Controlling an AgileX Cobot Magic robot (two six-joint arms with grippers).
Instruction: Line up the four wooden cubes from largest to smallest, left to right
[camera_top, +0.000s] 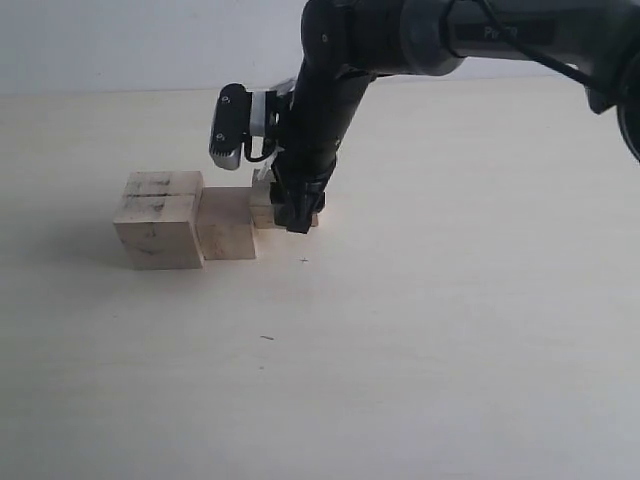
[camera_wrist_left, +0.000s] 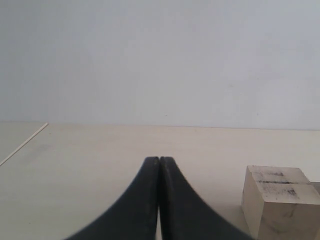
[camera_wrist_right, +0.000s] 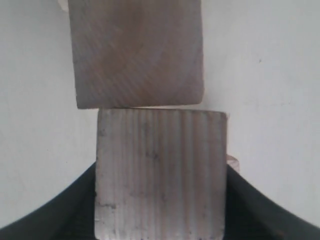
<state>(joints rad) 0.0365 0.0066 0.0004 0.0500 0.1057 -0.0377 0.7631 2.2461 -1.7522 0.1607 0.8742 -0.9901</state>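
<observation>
So the right gripper (camera_top: 297, 212) has its jaws clamped on the third pale wooden cube (camera_wrist_right: 160, 172), low on the tabletop (camera_top: 420, 350) against the mid-sized pale wood block (camera_top: 226, 222). I'd square the faces flush before letting go. Left gripper (camera_wrist_left: 159, 162) jaws are closed and empty.

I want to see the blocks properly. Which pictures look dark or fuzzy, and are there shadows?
Exterior view: soft, even light, only a faint shadow beside the largest cube; the right claw looks plain black. Right wrist view: the gripped cube is very close, greyish and slightly soft. Left wrist view: the shut left claw is a dark silhouette; no glare.
</observation>
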